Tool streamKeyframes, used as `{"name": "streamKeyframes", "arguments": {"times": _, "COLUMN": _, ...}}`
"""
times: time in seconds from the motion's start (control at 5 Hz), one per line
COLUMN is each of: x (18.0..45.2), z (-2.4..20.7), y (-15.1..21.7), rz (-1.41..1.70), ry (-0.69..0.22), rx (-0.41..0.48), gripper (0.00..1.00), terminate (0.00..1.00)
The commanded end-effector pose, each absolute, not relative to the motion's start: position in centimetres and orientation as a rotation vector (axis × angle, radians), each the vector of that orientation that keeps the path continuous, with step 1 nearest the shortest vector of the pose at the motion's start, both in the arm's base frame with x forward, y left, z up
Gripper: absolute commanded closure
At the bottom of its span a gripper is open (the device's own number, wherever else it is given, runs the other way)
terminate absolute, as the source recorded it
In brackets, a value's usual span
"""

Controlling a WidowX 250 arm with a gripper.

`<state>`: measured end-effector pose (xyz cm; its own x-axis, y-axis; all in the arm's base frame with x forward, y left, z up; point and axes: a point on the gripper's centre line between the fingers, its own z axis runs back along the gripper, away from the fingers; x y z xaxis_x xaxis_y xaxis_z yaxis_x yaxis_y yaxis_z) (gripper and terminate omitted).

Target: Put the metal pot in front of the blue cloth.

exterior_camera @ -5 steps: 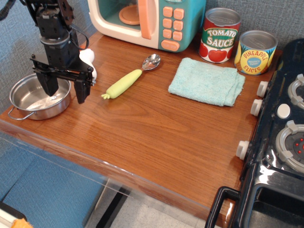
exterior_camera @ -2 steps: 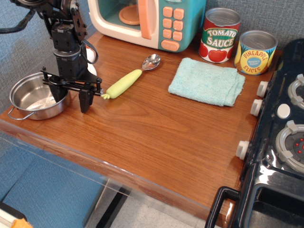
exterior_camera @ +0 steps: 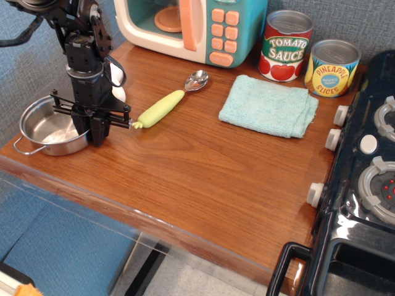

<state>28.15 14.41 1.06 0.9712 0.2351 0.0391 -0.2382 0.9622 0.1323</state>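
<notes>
The metal pot (exterior_camera: 54, 125) sits at the table's nine o'clock edge, far from the blue cloth (exterior_camera: 268, 106) at two o'clock. The gripper (exterior_camera: 91, 131) pinches the pot's right rim. The pot looks light, hard and slippery, so the thin rim seems the best place to hold

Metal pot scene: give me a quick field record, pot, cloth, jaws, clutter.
pot: metal pot at the table's front-left corner, upright
cloth: blue cloth far right, flat, near the stove
gripper: gripper at the pot's right rim, jaws closed on the rim as far as the view shows
between: green-handled spoon lies between pot and cloth
behind cloth: tomato sauce can, pineapple can
task state: pot not yet in front of cloth
</notes>
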Motion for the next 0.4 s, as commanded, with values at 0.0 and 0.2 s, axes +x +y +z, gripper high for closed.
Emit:
{"name": "streamKeyframes", "arguments": {"times": 0.0, "x": 27.9, "z": 6.5, "y": 12.8, "rz": 0.300, "ry": -0.178, "rx": 0.238, "gripper": 1.00, "terminate": 0.00}}
{"name": "streamKeyframes", "arguments": {"times": 0.2, "x": 29.7, "z": 6.3, "y": 8.8, "rz": 0.178, "ry": -0.206, "rx": 0.223, "gripper": 1.00, "terminate": 0.00}}
